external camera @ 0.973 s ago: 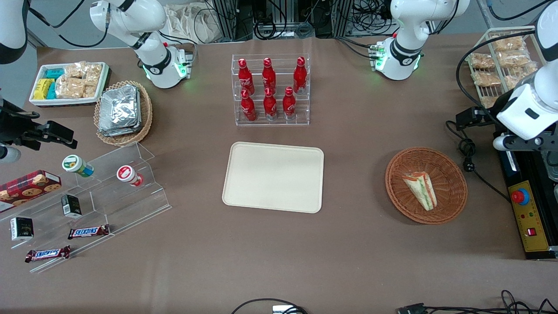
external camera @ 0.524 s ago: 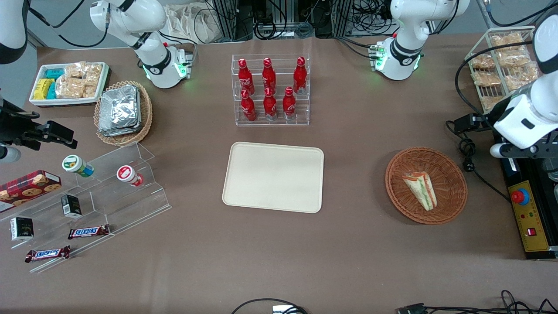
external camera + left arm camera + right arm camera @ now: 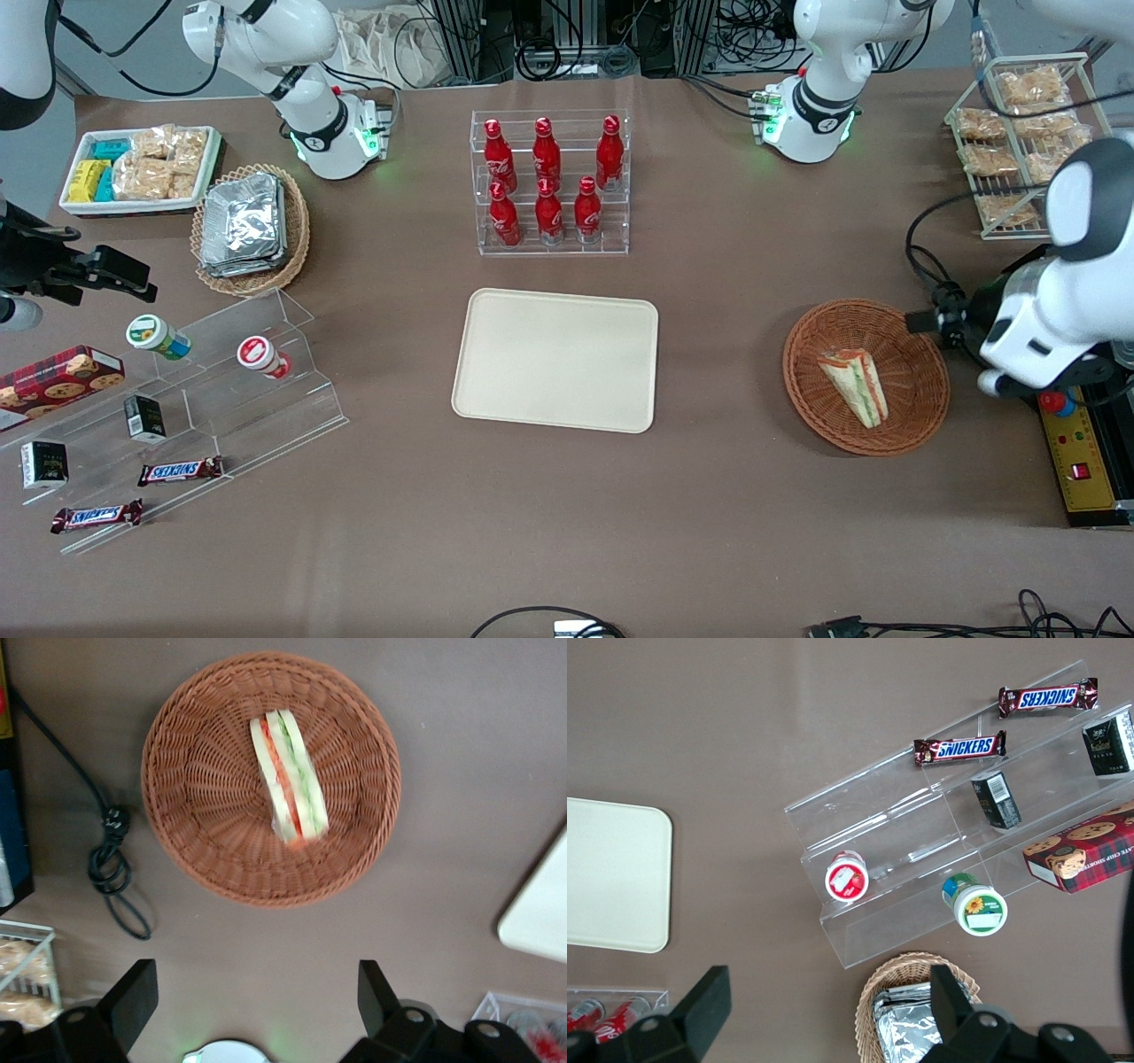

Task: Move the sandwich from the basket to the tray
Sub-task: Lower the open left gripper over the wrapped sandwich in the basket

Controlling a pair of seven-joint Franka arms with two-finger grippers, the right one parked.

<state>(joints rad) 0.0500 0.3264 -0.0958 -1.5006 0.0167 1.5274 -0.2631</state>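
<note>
While your gripper (image 3: 252, 1005) hangs above the table just off the rim of the basket (image 3: 921, 416), toward the working arm's end, its jaws stand wide and hold nothing. Your biggest risk is the tray (image 3: 555, 359): it lies well apart toward the table's middle, so a weak hold could drop the load on the way. Next, the shallow wicker wall could catch a finger on descent and shove the bowl. Smallest, the sandwich (image 3: 289, 777) lies on its side in the basket, and a hard pinch would probably squash its soft layers.
</note>
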